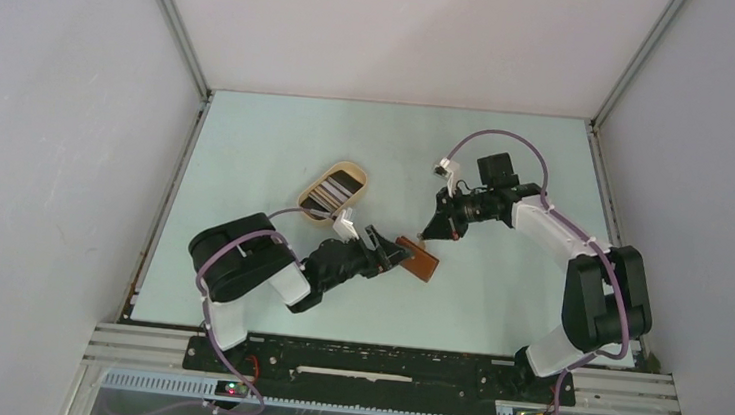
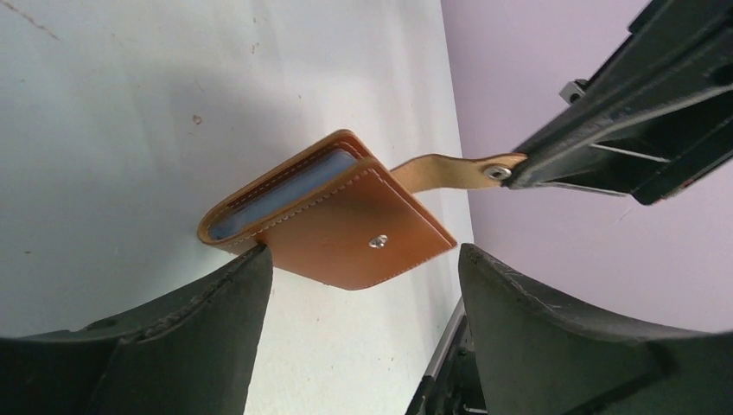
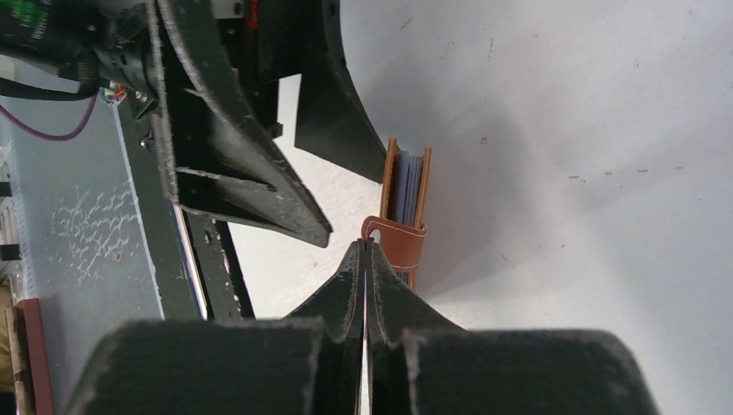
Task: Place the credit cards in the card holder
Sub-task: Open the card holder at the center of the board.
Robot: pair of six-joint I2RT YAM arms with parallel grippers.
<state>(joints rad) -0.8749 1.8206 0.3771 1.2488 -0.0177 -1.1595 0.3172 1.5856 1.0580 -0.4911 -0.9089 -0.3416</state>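
Smooth tan leather card holder (image 2: pixel 346 233), slight sheen; snap stud (image 2: pixel 377 241) shiny metal; left fingers (image 2: pixel 199 346) matt black, grainy.

Card holder (image 2: pixel 346 229) reddish-brown, pale stitching; tray (image 1: pixel 349 166) tan; credit cards (image 1: pixel 332 192) black, white; table (image 1: pixel 508 160) pale green.

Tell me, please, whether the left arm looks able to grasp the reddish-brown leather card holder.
Probably yes: the open left gripper straddles the card holder; the right gripper pinches only its snap tab.

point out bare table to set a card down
Bare table along the far edge beyond the tray, and near side between card holder and right arm's base. Crowded mid-table: left gripper and right gripper both at the holder.
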